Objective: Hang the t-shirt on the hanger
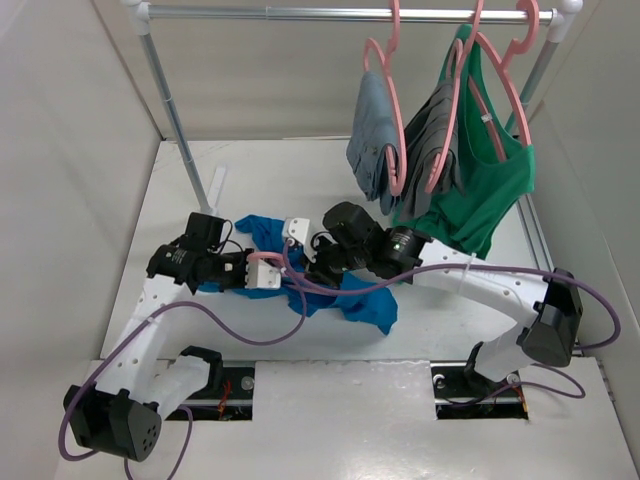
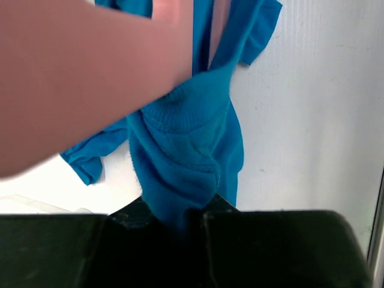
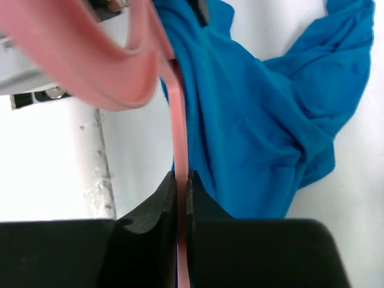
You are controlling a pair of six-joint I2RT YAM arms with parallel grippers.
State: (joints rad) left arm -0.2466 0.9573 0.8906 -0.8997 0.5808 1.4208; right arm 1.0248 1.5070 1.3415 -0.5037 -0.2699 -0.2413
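Your left jaws are closed on a bunched fold of the t-shirt (image 2: 180, 144), and the rest of it trails ahead of them onto the surface (image 2: 312, 120). Your right jaws pinch a thin bar of the hanger (image 3: 178, 126), which curves away ahead and left of them; the t-shirt lies crumpled just to their right.

1. The t-shirt (image 1: 352, 300) lies bunched on the middle of the table (image 1: 180, 190).
2. The hanger (image 1: 268, 257) sits over the t-shirt's left part.
3. Behind and to the right, a tank top (image 1: 490, 190) hangs from the rail (image 1: 300, 13).
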